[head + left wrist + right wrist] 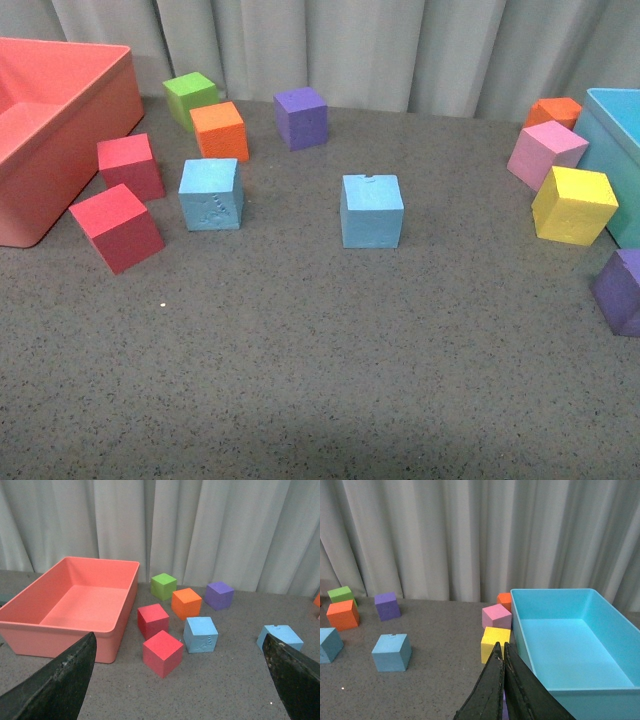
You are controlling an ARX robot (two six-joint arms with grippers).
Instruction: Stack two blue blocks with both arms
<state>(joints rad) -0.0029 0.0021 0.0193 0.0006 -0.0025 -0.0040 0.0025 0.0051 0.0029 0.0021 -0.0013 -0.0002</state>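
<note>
Two light blue blocks rest apart on the grey table. The embossed block [210, 194] [200, 634] is left of centre, beside two red cubes. The plain block [371, 210] [280, 636] [392, 652] stands alone near the middle. Neither arm appears in the front view. My left gripper [179, 645] is open, its black fingers [60, 680] spread wide and holding nothing, well short of the blocks. My right gripper [500, 649] is shut with nothing in it, pointing at a yellow cube [495, 643] next to the light-blue bin [570, 692]. The embossed block [329, 644] sits at that view's edge.
A red bin [100, 120] stands at the far left with two red cubes [117, 227] near it. Green [190, 98], orange [220, 130] and purple [301, 117] cubes lie behind the blocks. Pink [545, 152], yellow [573, 205] and purple [622, 292] cubes sit by the blue bin [612, 130].
</note>
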